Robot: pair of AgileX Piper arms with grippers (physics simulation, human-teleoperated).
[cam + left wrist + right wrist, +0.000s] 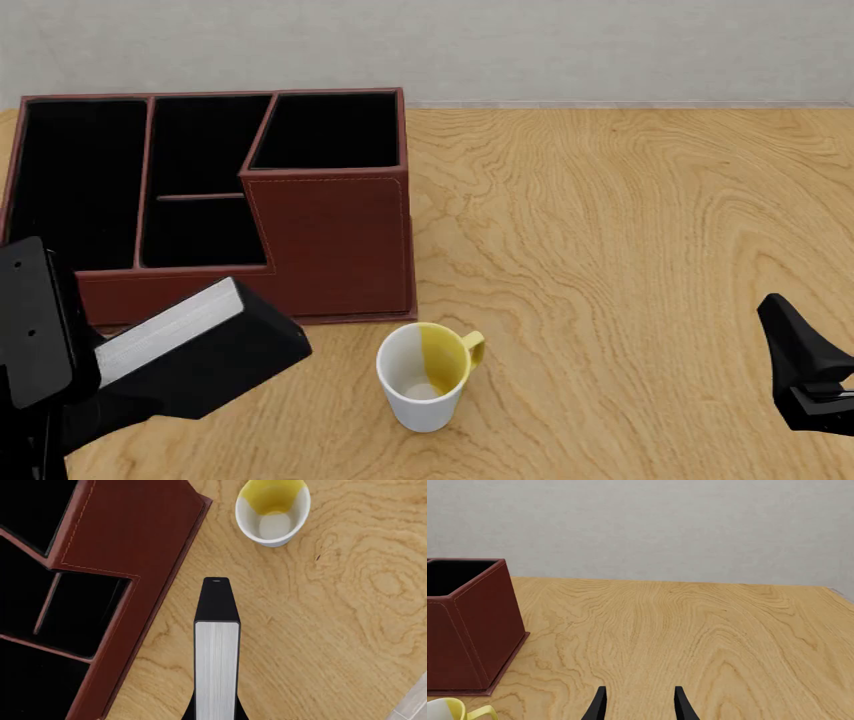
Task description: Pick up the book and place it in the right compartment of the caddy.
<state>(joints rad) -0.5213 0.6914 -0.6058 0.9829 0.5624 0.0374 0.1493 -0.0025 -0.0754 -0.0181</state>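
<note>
Our left hand (pixel 215 715) is closed tight on the book (pixel 200 345). We hold the black book up off the tabletop (pixel 627 250), tilted, with its white pages facing up. In the left wrist view the book (pixel 217 650) sticks straight out from our hand, and its far end hangs over bare wood.

The caddy (pixel 214 200) is just beside the book, along its left side in the left wrist view. It is big and reddish-brown, and black inside. The right compartment (pixel 327 130) is the tall square part. It stands further out from our left hand, beyond the tip of the book. The book is not in it yet.

The mug (pixel 424 377) is white outside and yellow inside. It stands on the tabletop just beside the book's far end, toward our right hand.

Our right hand (pixel 638 705) is open, with its two fingers apart and nothing between them. It is well apart from the book and the caddy.
</note>
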